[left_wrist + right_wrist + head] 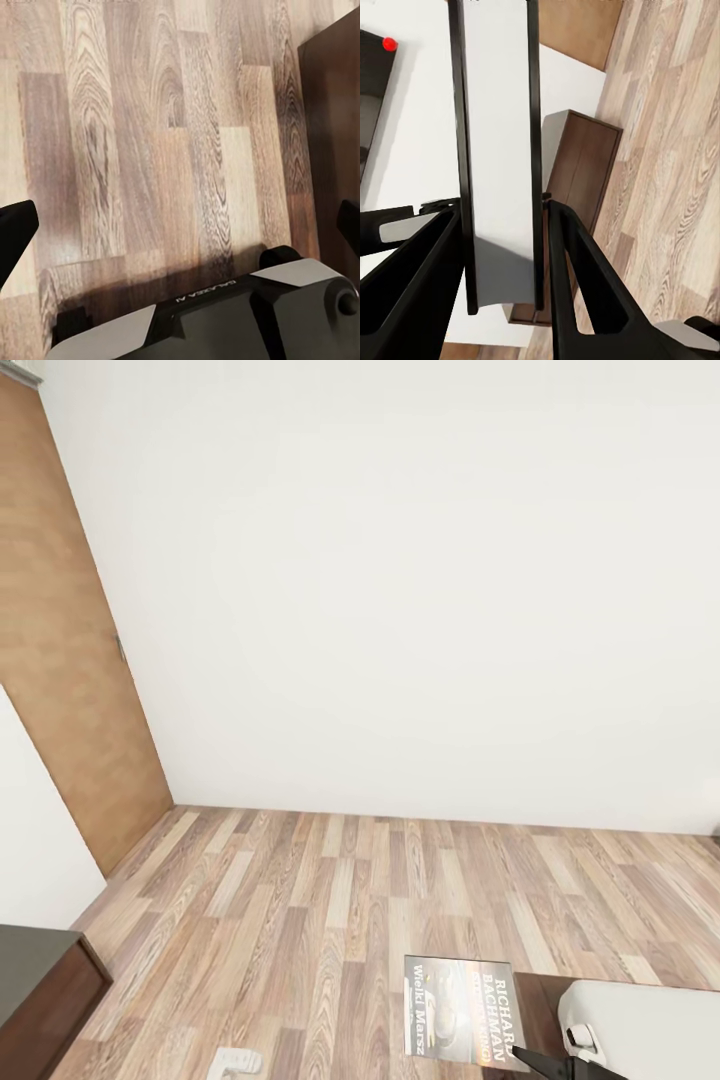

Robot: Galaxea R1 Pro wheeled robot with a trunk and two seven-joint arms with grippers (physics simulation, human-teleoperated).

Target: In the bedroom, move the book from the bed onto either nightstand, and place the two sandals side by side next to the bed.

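Over the plank floor [300, 900], the right claw [502, 255] pinches the book [460, 1010] edge-on, carried clear for a nightstand, I'd guess. Left claw [180, 240] hangs spread wide, holding nothing.

Book [458, 1010]: lower corner hidden behind the right gripper [548, 1065], itself cut off by the head view's bottom edge; small print on the cover too blurred to read.
Dark cabinet [45, 990]: only a corner inside the frame.
Wooden door [70, 660]: cropped at the left edge.
Left gripper fingertips [13, 232]: both clipped by the wrist picture's sides.
Small white object [238, 1062]: cut by the bottom edge, unidentifiable.
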